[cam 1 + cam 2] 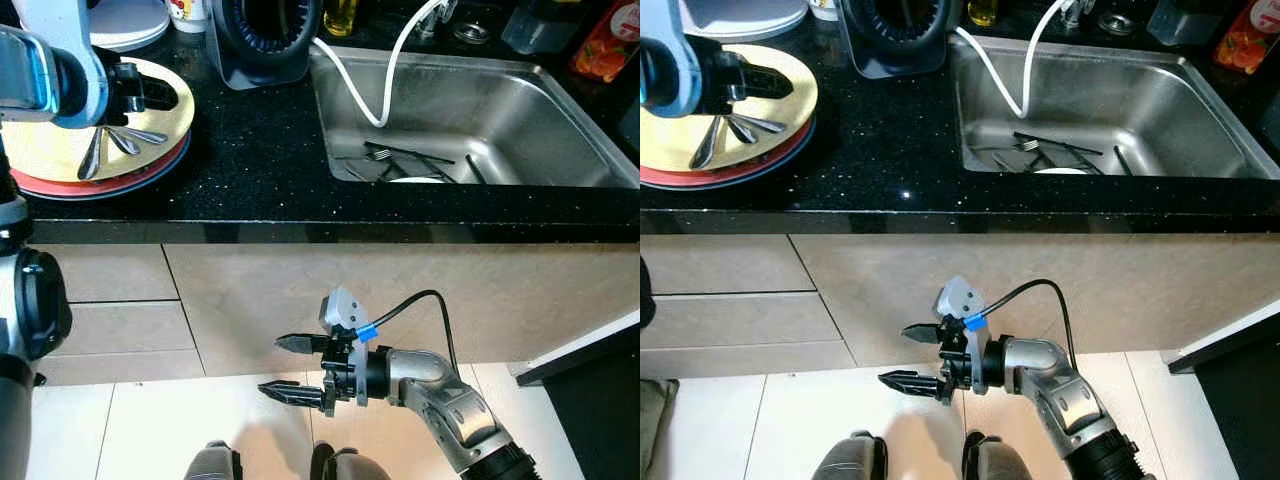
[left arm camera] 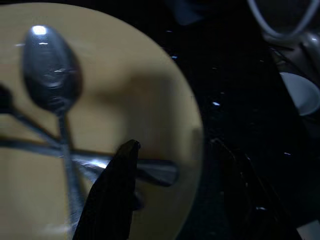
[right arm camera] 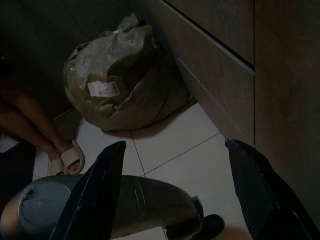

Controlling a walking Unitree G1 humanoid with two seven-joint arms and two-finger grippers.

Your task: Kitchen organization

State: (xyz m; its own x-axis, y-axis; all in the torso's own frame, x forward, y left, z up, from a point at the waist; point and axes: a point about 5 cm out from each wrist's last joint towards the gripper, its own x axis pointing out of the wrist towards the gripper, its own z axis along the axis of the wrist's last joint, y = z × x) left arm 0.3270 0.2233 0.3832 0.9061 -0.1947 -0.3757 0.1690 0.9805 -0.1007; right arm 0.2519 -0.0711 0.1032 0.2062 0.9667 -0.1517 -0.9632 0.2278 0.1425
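A yellow plate (image 1: 40, 150) sits on a stack of a red and a blue plate at the counter's left. Several metal spoons (image 1: 120, 140) lie fanned out on it. My left gripper (image 1: 160, 92) hovers just above the plate's right side, open, with nothing between its fingers. In the left wrist view one black finger (image 2: 112, 195) stands over a spoon (image 2: 52, 75) and the other is past the plate's rim. My right gripper (image 1: 275, 366) hangs below the counter in front of the cabinet, open and holding nothing.
A steel sink (image 1: 560, 110) on the right holds dark cutlery (image 1: 410, 155) and a white hose (image 1: 350, 85). A black appliance (image 1: 265, 35) and white plates (image 1: 130, 25) stand at the back. On the floor are a stuffed bag (image 3: 125, 75) and a person's sandalled foot (image 3: 65, 156).
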